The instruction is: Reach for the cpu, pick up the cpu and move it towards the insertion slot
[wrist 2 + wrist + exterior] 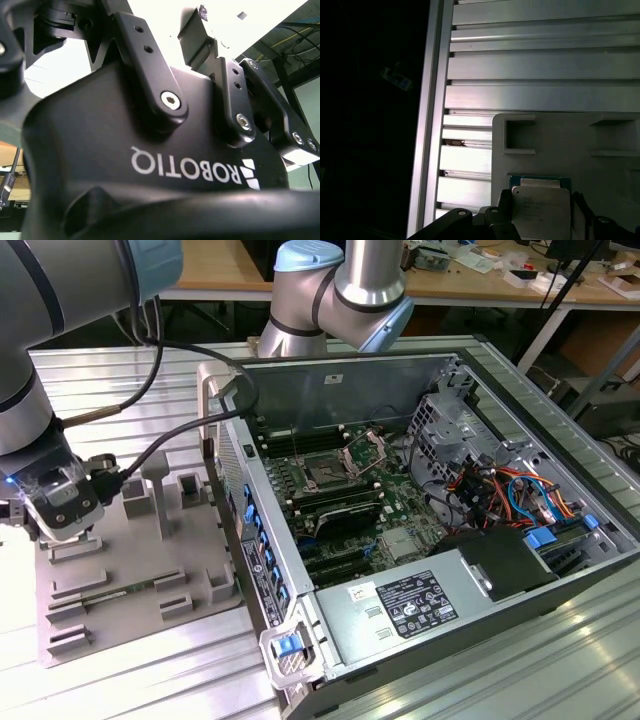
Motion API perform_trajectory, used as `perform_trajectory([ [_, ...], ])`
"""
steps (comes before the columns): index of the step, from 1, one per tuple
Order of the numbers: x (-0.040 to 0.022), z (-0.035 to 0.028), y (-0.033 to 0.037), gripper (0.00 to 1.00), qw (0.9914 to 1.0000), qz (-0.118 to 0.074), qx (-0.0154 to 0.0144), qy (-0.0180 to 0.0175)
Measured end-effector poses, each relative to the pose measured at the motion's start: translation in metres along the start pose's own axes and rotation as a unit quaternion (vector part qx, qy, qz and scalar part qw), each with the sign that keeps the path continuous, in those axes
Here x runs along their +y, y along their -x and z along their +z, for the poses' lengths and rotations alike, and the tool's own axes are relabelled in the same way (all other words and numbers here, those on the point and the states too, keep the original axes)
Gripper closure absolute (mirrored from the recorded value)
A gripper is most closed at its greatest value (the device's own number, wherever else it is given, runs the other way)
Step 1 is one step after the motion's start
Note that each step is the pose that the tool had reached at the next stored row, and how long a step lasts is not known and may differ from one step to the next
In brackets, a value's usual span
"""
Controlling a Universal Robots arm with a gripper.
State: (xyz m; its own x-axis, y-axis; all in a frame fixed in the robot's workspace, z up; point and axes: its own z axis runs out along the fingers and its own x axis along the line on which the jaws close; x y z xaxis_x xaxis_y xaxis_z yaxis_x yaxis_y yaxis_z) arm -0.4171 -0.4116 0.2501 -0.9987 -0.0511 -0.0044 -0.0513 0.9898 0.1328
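One cpu (540,210) and one grey tray (560,135) are at the single gripper (57,520); I cannot tell whether the claw grips the cpu. One insertion slot (327,473) sits at the gripper's three o'clock in the exterior view, well apart.

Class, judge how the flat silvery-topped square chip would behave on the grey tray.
The flat silvery-topped square cpu looks a thin plate: probably stiff and light. Its smooth metal top may be slippery. Flat on the grey moulded tray, it shouldn't roll.
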Motion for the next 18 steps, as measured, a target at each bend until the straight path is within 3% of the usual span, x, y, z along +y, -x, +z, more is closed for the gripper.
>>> perform_trajectory([
  [18,0.0008,-0.0061,0.0000,0.45,0.99998,0.000,-0.0003,0.0067],
])
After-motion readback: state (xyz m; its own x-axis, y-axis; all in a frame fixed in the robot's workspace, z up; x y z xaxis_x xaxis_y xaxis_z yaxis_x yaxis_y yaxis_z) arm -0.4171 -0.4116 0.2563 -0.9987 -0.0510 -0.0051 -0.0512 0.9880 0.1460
